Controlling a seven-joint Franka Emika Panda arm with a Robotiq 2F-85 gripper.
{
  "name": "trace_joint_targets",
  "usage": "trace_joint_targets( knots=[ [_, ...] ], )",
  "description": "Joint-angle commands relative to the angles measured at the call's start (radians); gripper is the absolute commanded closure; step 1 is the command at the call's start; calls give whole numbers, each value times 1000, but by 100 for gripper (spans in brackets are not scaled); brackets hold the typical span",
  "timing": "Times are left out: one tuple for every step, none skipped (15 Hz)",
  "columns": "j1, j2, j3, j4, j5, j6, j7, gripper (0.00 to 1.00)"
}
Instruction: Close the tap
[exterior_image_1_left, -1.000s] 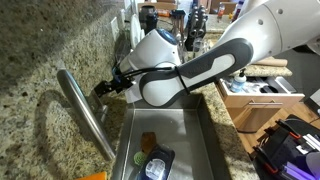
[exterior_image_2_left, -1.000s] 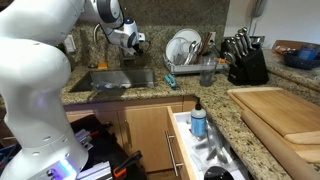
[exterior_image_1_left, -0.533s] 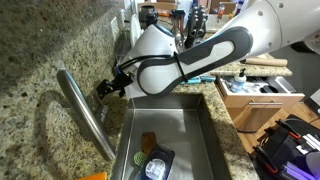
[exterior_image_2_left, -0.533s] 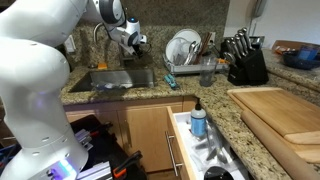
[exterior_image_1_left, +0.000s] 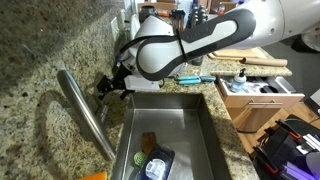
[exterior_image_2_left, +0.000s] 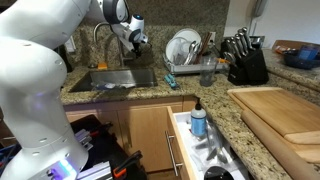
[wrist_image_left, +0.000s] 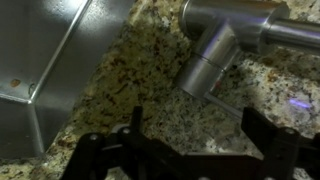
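Observation:
The tap (exterior_image_1_left: 85, 110) is a long brushed-steel spout reaching over the sink from the granite counter; it also shows in an exterior view (exterior_image_2_left: 97, 35). In the wrist view the tap's body (wrist_image_left: 235, 20) crosses the top. A short steel cylinder (wrist_image_left: 208, 68) branches off it, and a thin lever (wrist_image_left: 228, 103) sticks out of that toward the lower right. My gripper (wrist_image_left: 192, 135) is open, its two dark fingers wide apart just below the lever, over the granite. It hovers by the tap's base in both exterior views (exterior_image_1_left: 110, 85) (exterior_image_2_left: 135, 40). I cannot tell if it touches the lever.
The steel sink basin (exterior_image_1_left: 190, 130) holds a sponge (exterior_image_1_left: 148, 140) and a black container (exterior_image_1_left: 155, 163). A dish rack with plates (exterior_image_2_left: 185, 50), a knife block (exterior_image_2_left: 245, 62), a cutting board (exterior_image_2_left: 285, 110) and an open drawer (exterior_image_2_left: 205, 150) lie beside it.
The arm has barely moved. The gripper turned a little, staying by the tap's base.

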Motion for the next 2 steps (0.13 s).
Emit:
trace_joint_targets(
  knots=[
    [0,0,0,0,0,0,0,0],
    [0,0,0,0,0,-1,0,0]
  ],
)
